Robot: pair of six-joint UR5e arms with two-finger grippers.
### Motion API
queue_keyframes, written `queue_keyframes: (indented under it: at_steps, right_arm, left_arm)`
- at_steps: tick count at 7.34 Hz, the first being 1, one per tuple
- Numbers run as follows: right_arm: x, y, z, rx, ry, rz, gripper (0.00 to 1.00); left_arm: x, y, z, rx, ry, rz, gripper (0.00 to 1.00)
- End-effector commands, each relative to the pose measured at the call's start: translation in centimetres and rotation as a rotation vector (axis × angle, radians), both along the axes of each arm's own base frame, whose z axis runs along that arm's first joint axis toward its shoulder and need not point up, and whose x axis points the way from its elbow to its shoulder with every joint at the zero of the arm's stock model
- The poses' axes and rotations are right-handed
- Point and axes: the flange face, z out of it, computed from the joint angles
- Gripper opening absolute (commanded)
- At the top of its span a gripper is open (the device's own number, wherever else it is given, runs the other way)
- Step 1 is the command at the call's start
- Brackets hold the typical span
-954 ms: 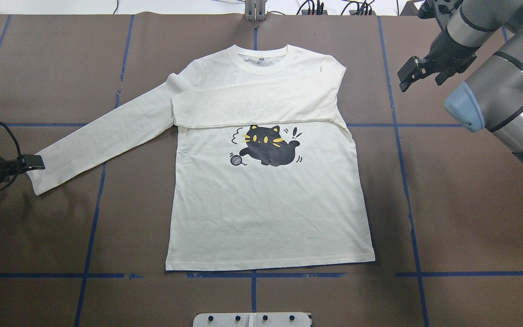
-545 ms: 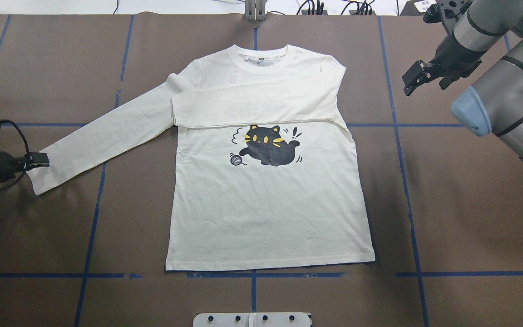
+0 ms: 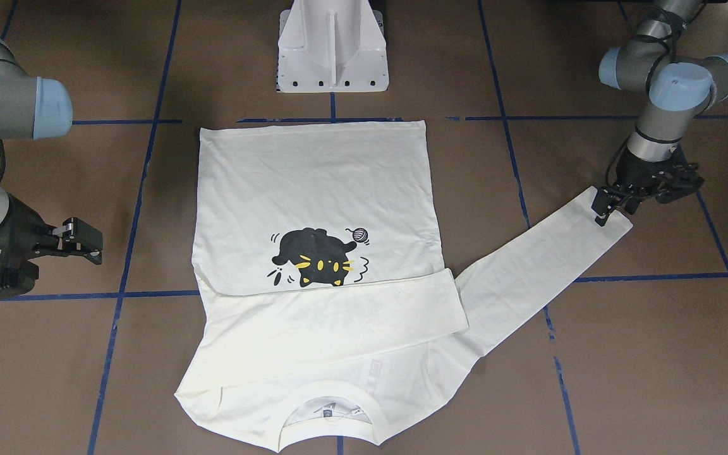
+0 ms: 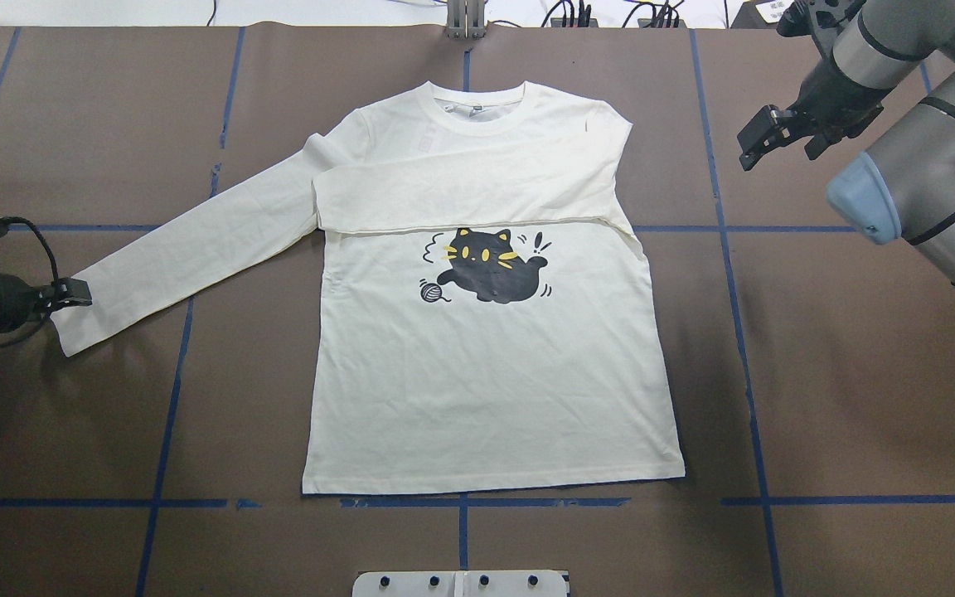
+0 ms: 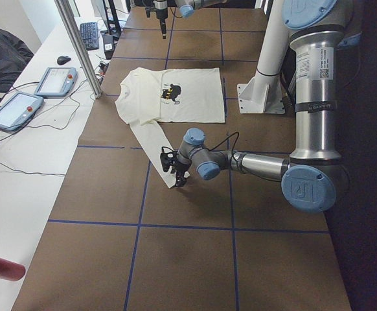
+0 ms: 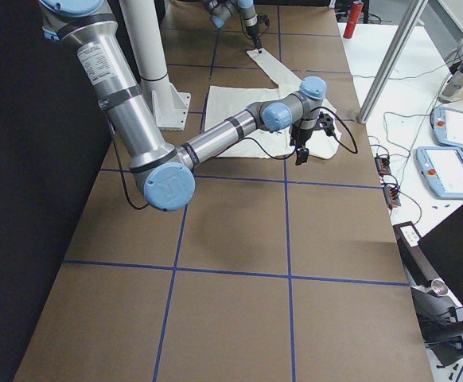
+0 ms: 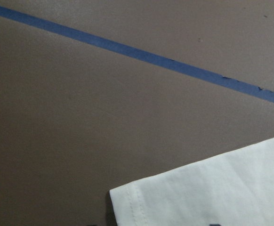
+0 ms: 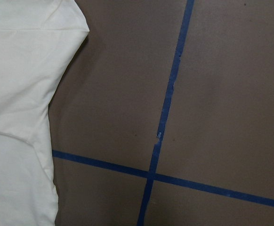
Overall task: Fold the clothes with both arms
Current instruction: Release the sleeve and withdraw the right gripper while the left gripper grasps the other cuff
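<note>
Cat-print shirt flat on table. Left gripper at outstretched sleeve cuff, jaws mostly open, any jaw motion indiscernible. Right gripper spread, clear of shirt.

On the surface, shirt flat, collar far from me, one sleeve folded across chest, other sleeve out to my left, left fingers at its cuff, right fingers well apart beyond right shoulder.

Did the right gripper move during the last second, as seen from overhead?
Yes. The right gripper drifted slightly toward the view's right, widening its gap from the blue tape line beside the shirt.
</note>
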Motion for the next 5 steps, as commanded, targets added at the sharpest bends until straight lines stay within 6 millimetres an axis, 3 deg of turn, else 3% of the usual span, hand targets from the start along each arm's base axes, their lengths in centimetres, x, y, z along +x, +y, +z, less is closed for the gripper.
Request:
queue_keyframes:
  at_steps: [1,3,5]
  right_arm:
    - [0.03,-0.05,-0.1,-0.001,-0.002,0.0,1.0]
    - [-0.01,-0.14,-0.37,0.001,-0.002,0.002,1.0]
    - [-0.01,-0.14,-0.37,0.001,-0.002,0.002,1.0]
  left_arm:
    - [-0.14,0.12,0.1,-0.003,0.0,0.001,0.62]
    - [-0.22,0.22,0.09,-0.004,0.001,0.002,0.53]
    - [-0.25,0.29,-0.25,-0.003,0.007,0.002,0.33]
